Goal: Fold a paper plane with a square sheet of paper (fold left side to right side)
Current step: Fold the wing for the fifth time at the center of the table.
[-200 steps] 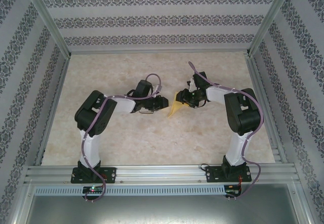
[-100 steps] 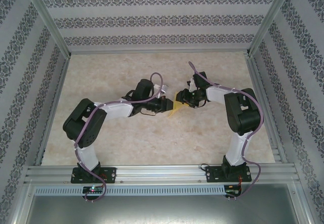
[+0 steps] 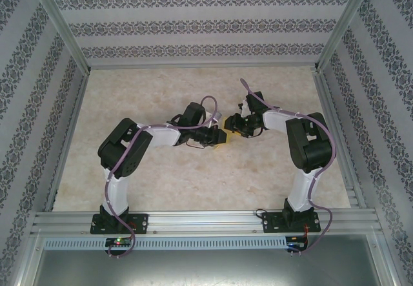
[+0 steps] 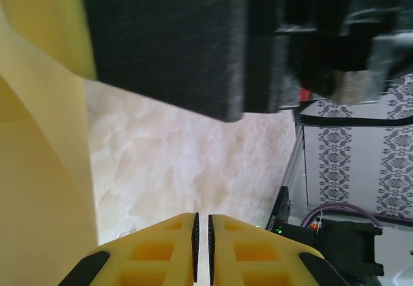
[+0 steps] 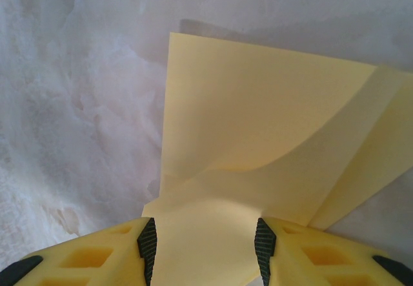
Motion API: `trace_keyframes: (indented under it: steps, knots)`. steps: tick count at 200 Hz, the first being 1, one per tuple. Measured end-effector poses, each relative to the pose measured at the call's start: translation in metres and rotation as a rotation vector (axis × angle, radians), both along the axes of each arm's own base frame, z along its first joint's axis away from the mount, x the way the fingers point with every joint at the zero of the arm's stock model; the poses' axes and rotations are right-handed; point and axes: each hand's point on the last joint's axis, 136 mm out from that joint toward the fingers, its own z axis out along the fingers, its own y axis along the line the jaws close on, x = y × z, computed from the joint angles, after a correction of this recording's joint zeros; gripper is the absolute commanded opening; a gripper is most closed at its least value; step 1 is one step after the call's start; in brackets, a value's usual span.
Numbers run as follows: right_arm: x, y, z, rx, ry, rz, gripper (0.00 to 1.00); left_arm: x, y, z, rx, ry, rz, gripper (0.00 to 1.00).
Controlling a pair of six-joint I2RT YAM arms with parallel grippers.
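Observation:
The yellow sheet of paper (image 5: pixel 258 118) lies creased on the marble table, one flap bowed upward. My right gripper (image 5: pixel 205 234) is open, its two pads set apart over the paper's near part, and the sheet runs under both fingers. In the top view the paper (image 3: pixel 224 139) peeks out between my left gripper (image 3: pixel 217 136) and right gripper (image 3: pixel 231 126), which nearly meet at mid-table. The left gripper (image 4: pixel 201 224) is shut to a thin slit with nothing in it, and the paper (image 4: pixel 39 189) stands just to its left. No finished paper plane shape is discernible.
The right gripper's black body (image 4: pixel 181 40) is close beside the left wrist camera. Patterned walls (image 3: pixel 206 24) and aluminium rails (image 3: pixel 200 220) enclose the table. Bare marble table (image 3: pixel 155 183) lies in front of and behind the arms.
My left arm swung right until its gripper reached the paper beside the right gripper, and its jaws narrowed. The right arm and the paper under it stayed put.

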Motion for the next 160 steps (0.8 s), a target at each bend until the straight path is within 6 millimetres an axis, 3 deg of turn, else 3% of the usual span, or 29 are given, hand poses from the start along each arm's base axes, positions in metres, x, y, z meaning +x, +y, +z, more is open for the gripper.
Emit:
trace_keyframes:
  steps: [102,160]
  knots:
    - [0.000,0.000,0.000,-0.002,-0.003,0.005,0.48,-0.003,0.014,-0.036,0.140,0.011,0.006,0.17]
    - [0.000,0.000,0.000,-0.002,-0.003,0.005,0.48,-0.001,0.018,-0.041,0.170,-0.003,0.013,0.17]
